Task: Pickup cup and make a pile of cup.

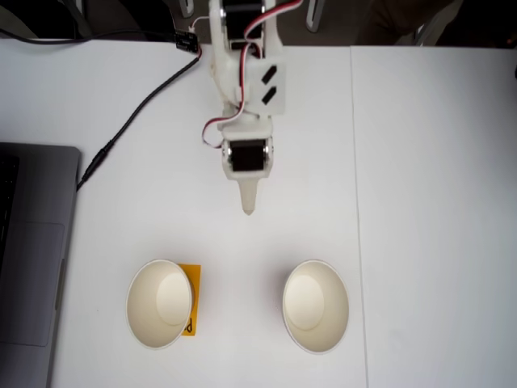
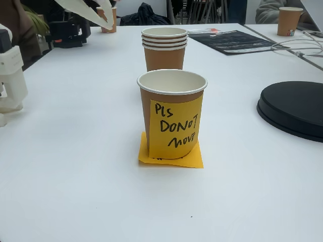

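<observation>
In the fixed view from above, two paper cups stand upright and apart near the front edge: a left cup (image 1: 159, 303) and a right cup (image 1: 316, 305), both white inside. The left one stands on an orange sticky note (image 1: 192, 279). My gripper (image 1: 248, 204) hangs behind and between them, its fingers together and holding nothing. In the fixed view at table level, the near cup (image 2: 171, 88) has brown walls and a yellow handwritten label (image 2: 175, 128). The far cup (image 2: 164, 48) shows several stacked rims. The gripper (image 2: 107, 22) is high at the top left.
A grey laptop (image 1: 32, 250) lies at the left edge, with a black cable (image 1: 129, 121) running behind it. A black round disc (image 2: 295, 108) sits at the right of the table-level view. Another brown cup (image 2: 288, 20) and a dark sheet (image 2: 232, 40) lie further back.
</observation>
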